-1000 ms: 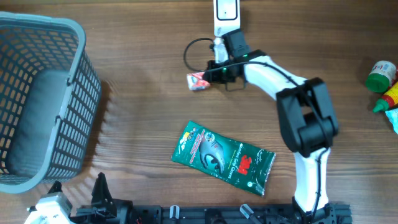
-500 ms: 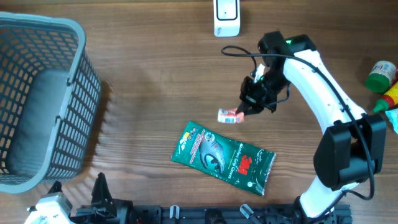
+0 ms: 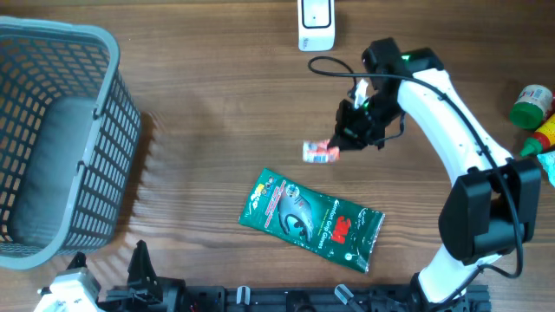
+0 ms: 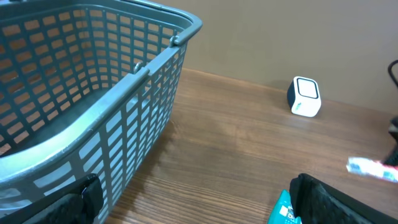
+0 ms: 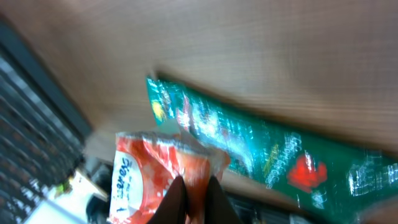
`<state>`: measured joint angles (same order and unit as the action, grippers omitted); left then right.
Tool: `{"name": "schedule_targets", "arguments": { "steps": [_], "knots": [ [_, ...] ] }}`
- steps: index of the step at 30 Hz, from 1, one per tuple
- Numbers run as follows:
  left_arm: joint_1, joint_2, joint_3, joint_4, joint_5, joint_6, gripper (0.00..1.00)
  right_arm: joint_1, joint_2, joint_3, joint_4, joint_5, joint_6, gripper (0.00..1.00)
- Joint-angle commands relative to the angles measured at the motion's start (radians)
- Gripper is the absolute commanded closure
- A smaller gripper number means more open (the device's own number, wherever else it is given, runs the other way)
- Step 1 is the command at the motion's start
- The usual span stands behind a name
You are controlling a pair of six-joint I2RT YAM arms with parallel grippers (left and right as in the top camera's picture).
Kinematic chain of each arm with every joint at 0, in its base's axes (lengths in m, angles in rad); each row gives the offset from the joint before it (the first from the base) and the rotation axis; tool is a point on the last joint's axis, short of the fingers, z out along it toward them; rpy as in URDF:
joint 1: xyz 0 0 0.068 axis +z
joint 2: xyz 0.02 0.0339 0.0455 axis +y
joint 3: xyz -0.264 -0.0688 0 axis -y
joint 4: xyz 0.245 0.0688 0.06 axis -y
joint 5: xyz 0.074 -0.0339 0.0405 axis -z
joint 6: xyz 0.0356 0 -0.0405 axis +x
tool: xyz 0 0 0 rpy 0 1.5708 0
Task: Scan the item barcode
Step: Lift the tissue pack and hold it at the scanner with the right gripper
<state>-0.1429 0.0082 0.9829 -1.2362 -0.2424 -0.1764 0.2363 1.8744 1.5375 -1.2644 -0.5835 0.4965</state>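
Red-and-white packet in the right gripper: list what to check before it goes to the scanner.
1. Small red-and-white packet pinched in right gripper: ok.
2. Packet apart from green foil pouch: ok.
3. White box-shaped scanner unobstructed: ok.
4. Barcode side facing the scanner: cannot tell.
5. Left gripper open, beside grey plastic basket, off the path: ok.
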Motion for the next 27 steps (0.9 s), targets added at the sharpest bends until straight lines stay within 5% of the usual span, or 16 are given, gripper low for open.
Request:
{"name": "schedule_targets", "arguments": {
  "steps": [1,9,19,27],
  "knots": [
    [0.006,-0.003,0.003,0.002,-0.013,0.012,0.0,-0.059,-0.001,0.001,0.11,-0.009,0.031,0.96],
    [0.006,-0.003,0.003,0.001,-0.013,0.012,0.0,-0.072,0.0,0.001,0.447,0.491,-0.124,0.96],
    [0.006,-0.003,0.003,0.002,-0.013,0.012,0.0,-0.069,0.044,0.0,1.088,0.492,-0.235,0.96],
    [0.006,-0.003,0.003,0.002,-0.013,0.012,0.0,-0.062,0.303,0.0,1.623,0.402,-0.298,0.95]
  ]
}}
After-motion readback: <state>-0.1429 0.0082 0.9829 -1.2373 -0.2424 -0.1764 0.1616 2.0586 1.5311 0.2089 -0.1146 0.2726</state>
